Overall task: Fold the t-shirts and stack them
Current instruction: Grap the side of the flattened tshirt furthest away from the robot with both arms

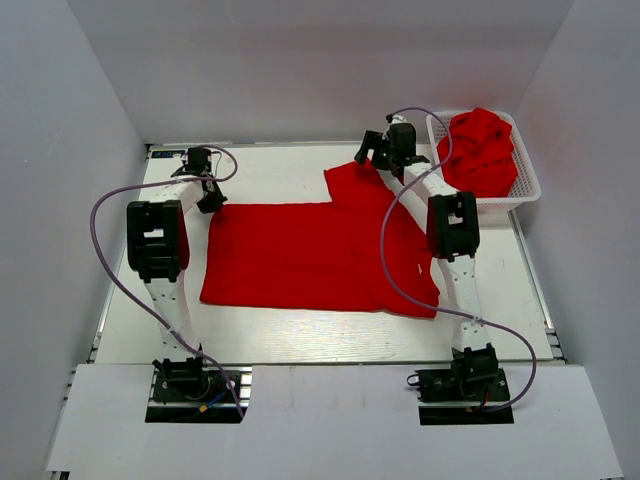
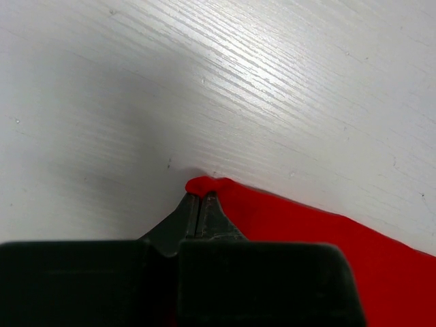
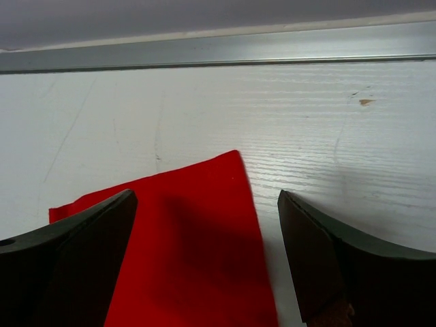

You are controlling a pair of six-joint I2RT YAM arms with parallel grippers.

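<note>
A red t-shirt (image 1: 310,250) lies spread flat on the white table, one sleeve reaching toward the far right. My left gripper (image 1: 210,197) is at the shirt's far left corner and is shut on that corner; a small red fold (image 2: 204,184) pokes out past the closed tips (image 2: 199,201). My right gripper (image 1: 375,150) is open just above the far sleeve (image 3: 197,252), with its fingers on either side of the sleeve's end, not touching it. More red shirts (image 1: 482,150) are piled in a white basket.
The white basket (image 1: 528,185) stands at the far right corner. A metal rail (image 3: 218,51) runs along the table's far edge, close ahead of the right gripper. Purple cables loop beside both arms. Grey walls enclose the table.
</note>
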